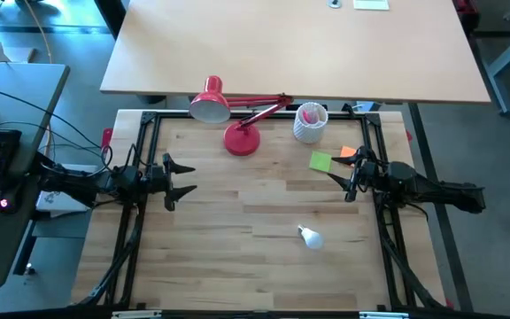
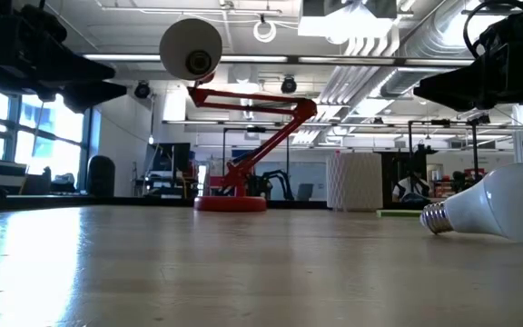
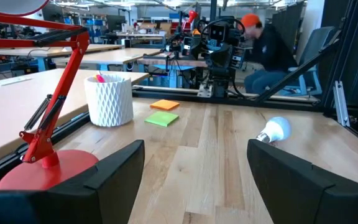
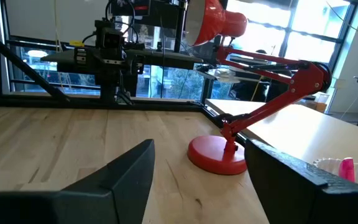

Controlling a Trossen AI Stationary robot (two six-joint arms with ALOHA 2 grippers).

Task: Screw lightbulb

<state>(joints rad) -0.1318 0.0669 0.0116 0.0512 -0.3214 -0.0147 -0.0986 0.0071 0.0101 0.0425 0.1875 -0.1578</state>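
Lying loose on the surface (image 1: 237, 177), the bulb (image 1: 309, 237) could roll from either pincer, left (image 1: 181, 177) and right (image 1: 341, 175) both apart, empty.

No readable writing anywhere.
The lightbulb (image 1: 309, 237), the red lamp (image 1: 228, 111), the white cup (image 1: 310, 122) and the sticky notes (image 1: 321, 160) show no legible text, labels or numbers.

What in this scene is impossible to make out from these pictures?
- Red lamp: from above, its shade hides the socket; the low view shows the opening, but too small to tell.
- White cup: something pink sticks out; the rest is hidden by its wall.
- Lightbulb: the low view's right edge cuts it off.
- Person: in the left wrist view, blurred and partly behind the right arm.
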